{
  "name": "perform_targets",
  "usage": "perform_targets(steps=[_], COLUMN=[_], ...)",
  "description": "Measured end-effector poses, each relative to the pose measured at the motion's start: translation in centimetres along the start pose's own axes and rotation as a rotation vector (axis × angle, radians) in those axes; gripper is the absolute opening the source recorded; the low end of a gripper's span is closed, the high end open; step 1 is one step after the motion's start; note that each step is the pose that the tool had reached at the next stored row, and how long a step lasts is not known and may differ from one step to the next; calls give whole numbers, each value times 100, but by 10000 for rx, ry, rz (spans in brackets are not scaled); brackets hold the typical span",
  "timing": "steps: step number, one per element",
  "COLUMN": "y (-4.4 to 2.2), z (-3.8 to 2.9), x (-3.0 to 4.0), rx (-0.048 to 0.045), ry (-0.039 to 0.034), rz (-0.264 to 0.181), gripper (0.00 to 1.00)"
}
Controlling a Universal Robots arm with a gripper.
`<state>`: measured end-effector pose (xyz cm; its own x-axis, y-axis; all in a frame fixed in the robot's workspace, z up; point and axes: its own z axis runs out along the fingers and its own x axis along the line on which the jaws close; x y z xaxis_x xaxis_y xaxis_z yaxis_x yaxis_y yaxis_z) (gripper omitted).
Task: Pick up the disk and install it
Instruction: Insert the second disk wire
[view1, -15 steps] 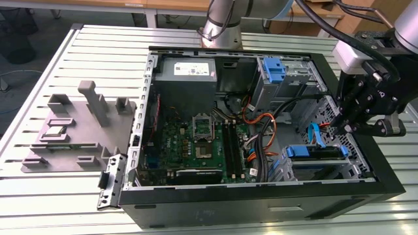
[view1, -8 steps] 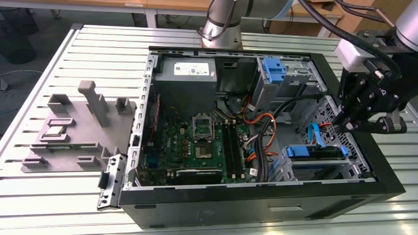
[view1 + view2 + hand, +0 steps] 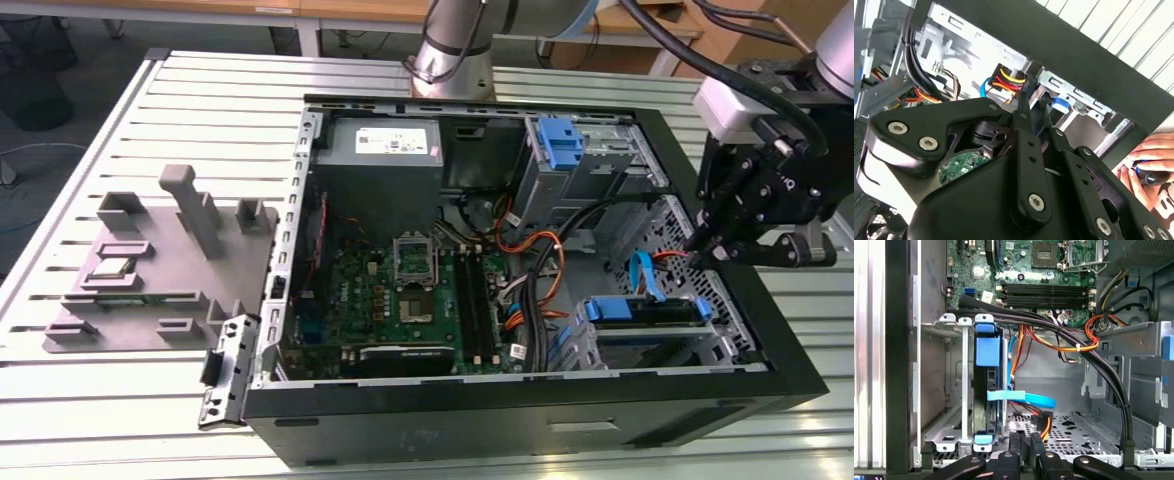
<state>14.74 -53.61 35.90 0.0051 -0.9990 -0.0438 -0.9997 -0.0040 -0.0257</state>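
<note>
Gripper (image 3: pixel 707 252) fingers are seen pressed together, empty, over the open black computer case (image 3: pixel 534 420). Just below them, the black disk with blue plastic rails (image 3: pixel 988 390) is seated in its bay in the first wrist view; a person's hand (image 3: pixel 1149 165) is caught in the second wrist view.

1. A white slatted metal table (image 3: pixel 147 130) carries the work area
2. Beyond it, in the exterior view, stand wooden-topped desks (image 3: pixel 334 12) on pale legs
3. A grey floor (image 3: pixel 80 40) lies at the exterior view's left, with a dark bin (image 3: pixel 34 85)
</note>
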Motion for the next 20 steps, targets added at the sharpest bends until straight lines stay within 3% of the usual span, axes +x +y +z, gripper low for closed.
perform_targets(steps=[9, 14, 20], y=[-18, -22, -106], z=[4, 5, 45], x=[-13, -21, -34], rx=[0, 0, -83], ry=[1, 2, 12], rz=[0, -1, 3], gripper=[24, 31, 31])
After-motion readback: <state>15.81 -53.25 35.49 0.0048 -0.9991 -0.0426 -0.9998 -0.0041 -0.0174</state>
